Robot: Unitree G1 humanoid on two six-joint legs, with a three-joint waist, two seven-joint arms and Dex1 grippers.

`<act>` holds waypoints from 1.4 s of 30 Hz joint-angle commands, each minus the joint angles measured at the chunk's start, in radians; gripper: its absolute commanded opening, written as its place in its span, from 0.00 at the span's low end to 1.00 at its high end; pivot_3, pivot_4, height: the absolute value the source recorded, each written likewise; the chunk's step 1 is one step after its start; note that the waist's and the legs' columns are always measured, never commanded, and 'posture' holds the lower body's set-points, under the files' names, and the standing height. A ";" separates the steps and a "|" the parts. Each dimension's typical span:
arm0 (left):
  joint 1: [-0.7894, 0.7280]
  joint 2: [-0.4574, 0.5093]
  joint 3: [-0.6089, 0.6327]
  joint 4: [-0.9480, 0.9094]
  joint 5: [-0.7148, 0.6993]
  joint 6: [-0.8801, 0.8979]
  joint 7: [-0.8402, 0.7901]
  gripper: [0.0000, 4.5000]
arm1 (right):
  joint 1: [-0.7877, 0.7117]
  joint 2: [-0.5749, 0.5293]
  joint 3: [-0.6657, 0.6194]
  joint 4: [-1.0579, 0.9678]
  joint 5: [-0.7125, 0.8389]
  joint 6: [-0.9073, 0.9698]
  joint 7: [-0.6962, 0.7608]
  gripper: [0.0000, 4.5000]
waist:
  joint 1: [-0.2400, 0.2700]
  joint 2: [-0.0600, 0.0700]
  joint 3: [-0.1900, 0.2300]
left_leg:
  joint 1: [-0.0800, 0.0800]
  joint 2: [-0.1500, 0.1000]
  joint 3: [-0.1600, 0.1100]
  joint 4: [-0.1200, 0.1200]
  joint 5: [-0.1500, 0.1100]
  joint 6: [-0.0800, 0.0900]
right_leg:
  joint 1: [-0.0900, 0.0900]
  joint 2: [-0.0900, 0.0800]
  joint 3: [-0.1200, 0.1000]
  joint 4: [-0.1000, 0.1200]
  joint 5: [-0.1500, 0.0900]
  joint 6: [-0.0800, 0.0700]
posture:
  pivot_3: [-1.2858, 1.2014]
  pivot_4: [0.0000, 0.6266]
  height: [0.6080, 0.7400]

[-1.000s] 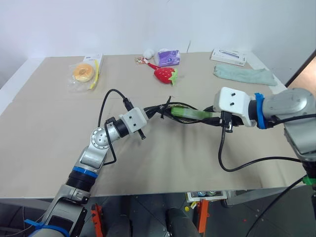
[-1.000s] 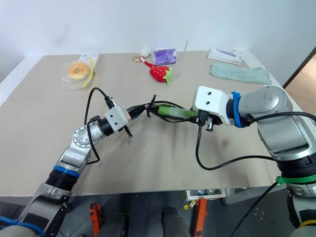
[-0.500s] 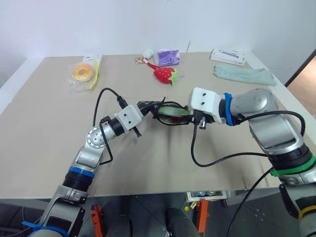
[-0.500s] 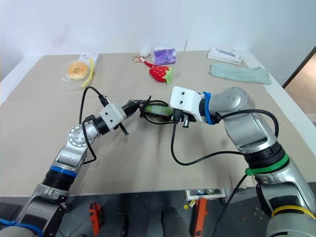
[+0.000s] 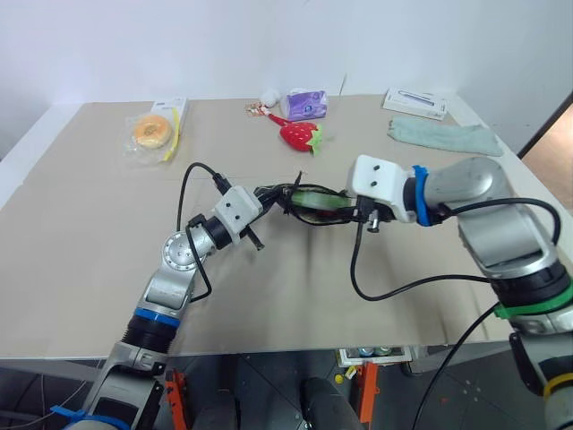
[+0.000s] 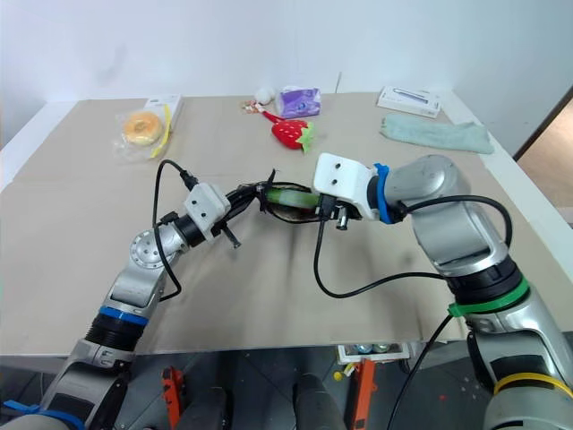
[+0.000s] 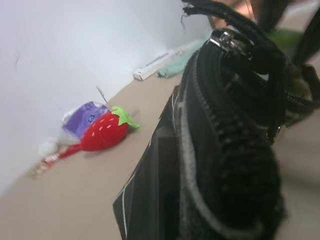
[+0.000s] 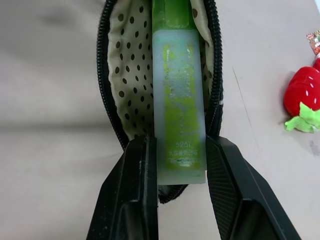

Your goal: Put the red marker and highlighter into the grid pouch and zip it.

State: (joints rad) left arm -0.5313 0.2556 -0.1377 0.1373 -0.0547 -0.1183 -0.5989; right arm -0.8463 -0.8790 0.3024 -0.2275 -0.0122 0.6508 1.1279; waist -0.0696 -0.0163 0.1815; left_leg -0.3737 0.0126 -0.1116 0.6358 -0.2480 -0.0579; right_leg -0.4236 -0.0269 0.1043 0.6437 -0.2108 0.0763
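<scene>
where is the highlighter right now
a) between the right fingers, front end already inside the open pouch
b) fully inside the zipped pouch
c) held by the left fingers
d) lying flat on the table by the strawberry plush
a: the right wrist view shows the highlighter pinched between the right gripper's fingers, its far end past the open zipper of the grid pouch.

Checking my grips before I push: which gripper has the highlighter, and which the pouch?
The right gripper clamps the highlighter, its tip already inside the open grid pouch. The left gripper is shut on the pouch's edge.
</scene>
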 commanded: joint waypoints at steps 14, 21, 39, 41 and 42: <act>0.011 0.011 -0.028 -0.095 -0.020 0.024 -0.035 0.00 | -0.060 0.028 0.053 -0.089 -0.044 0.125 -0.030 0.22 | -0.002 0.000 0.000 | 0.000 0.000 0.000 0.000 0.000 0.000 | 0.000 0.001 0.000 0.000 0.000 0.000 | 0.52 0.24 1.00; 0.011 0.010 -0.034 -0.107 -0.021 0.033 -0.036 0.00 | -0.105 0.059 0.141 -0.030 -0.159 0.076 -0.067 0.22 | -0.002 -0.001 0.000 | 0.000 0.000 0.000 0.000 0.000 0.000 | 0.000 0.000 0.000 0.000 0.000 -0.001 | 0.52 0.24 1.00; -0.004 -0.005 -0.003 -0.084 -0.030 0.041 -0.028 0.00 | -0.077 0.153 0.014 -0.083 -0.026 0.066 -0.034 0.53 | -0.003 -0.001 0.000 | 0.000 0.000 0.000 0.000 0.000 0.000 | -0.001 0.000 0.000 0.000 0.000 -0.001 | 0.52 0.24 1.00; -0.004 -0.009 0.004 -0.081 -0.038 0.047 -0.026 0.00 | -0.073 0.136 -0.011 -0.095 0.002 0.081 -0.021 0.74 | -0.002 -0.001 0.001 | 0.000 0.000 -0.001 0.000 0.000 0.000 | 0.000 0.000 0.000 0.000 0.000 -0.001 | 0.52 0.24 1.00; -0.004 -0.010 0.006 -0.081 -0.039 0.050 -0.026 0.00 | -0.071 0.125 -0.027 -0.100 0.017 0.091 -0.015 0.87 | -0.002 -0.001 0.001 | -0.001 0.000 -0.001 0.000 0.000 0.000 | -0.001 0.000 -0.001 0.000 0.000 -0.001 | 0.52 0.24 1.00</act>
State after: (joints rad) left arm -0.5155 0.2440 -0.1541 0.0779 -0.0778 -0.0634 -0.6350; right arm -0.9087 -0.7265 0.3392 -0.2930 -0.0220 0.7351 1.1002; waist -0.0718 -0.0176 0.1822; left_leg -0.3743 0.0128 -0.1125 0.6357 -0.2479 -0.0581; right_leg -0.4241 -0.0267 0.1037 0.6439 -0.2105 0.0757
